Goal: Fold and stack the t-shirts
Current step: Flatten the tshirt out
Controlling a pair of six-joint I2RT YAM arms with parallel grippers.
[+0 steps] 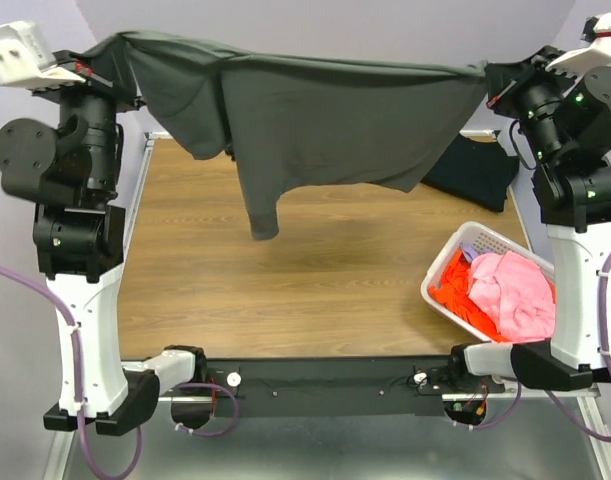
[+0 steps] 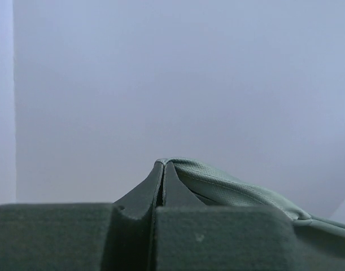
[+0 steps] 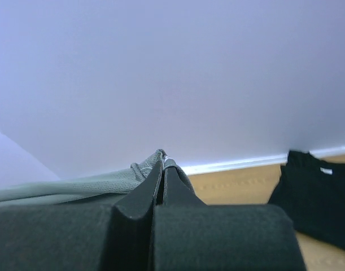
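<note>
Up above the counter's [image 1: 335,290] far edge, dark grey t-shirt [image 1: 315,120] hangs stretched between the left tool [image 2: 162,165] and right tool [image 3: 162,164], both clenched on its cloth. Black t-shirt [image 1: 475,170] at the far right corner, maybe folded, sits partly hidden behind the hanging dark grey t-shirt.

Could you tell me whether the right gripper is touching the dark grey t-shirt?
Touching. The right wrist view shows the right gripper shut, pinching an edge of the dark grey t-shirt at its tips.

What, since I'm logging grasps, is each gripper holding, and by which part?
Both hold the dark grey t-shirt, stretched between them: left gripper pinches one end of its upper edge, right gripper the other.
</note>
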